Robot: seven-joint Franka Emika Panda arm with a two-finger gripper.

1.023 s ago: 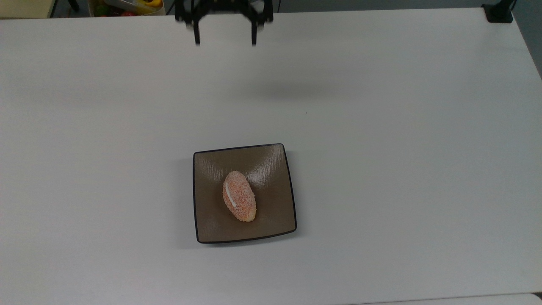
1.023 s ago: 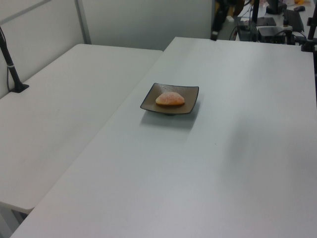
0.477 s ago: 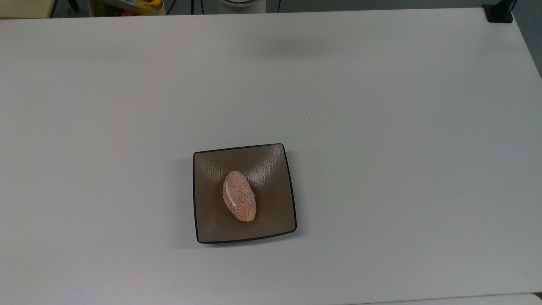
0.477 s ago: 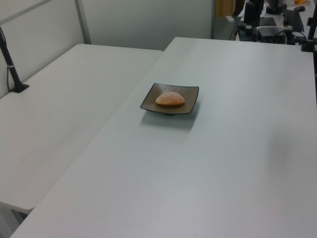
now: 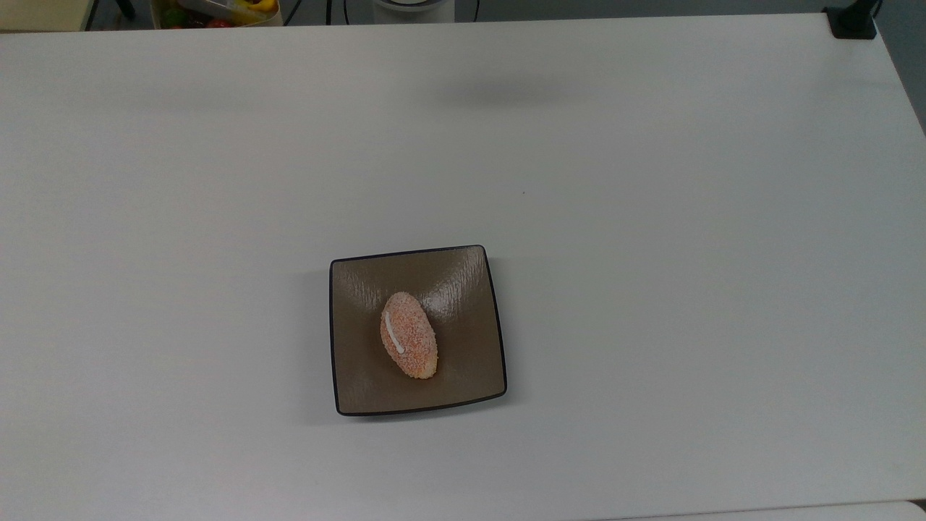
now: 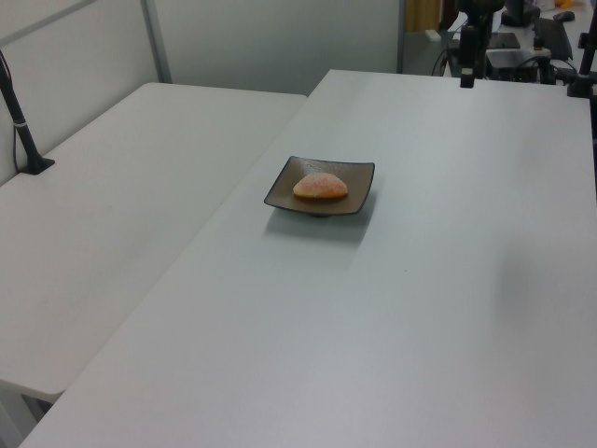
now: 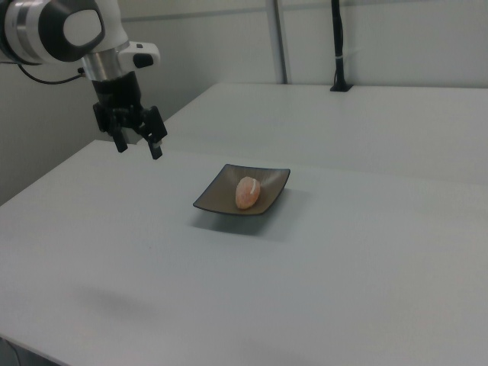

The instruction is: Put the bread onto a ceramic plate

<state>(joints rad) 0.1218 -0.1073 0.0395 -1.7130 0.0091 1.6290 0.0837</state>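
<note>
The bread [image 5: 409, 334], a small oval orange-pink roll with a short white stripe, lies on the square brown ceramic plate [image 5: 463, 282] near the middle of the white table. The left view has the bread [image 6: 320, 186] on the plate [image 6: 362, 174], and the right view has the bread [image 7: 246, 192] on the plate [image 7: 216, 197]. My gripper [image 7: 139, 151] hangs open and empty above the table, well off to the right view's left of the plate and touching nothing.
A second white table [image 6: 112, 215] adjoins the work table. A black clamped post [image 5: 854, 22] stands at the top view's top right corner. A bin of colourful items [image 5: 217, 11] sits beyond the top view's top edge.
The open gripper seen at the top view's top edge a second ago has moved out of that view. Its shadow shifted toward the far edge. Bread and plate have not moved.
</note>
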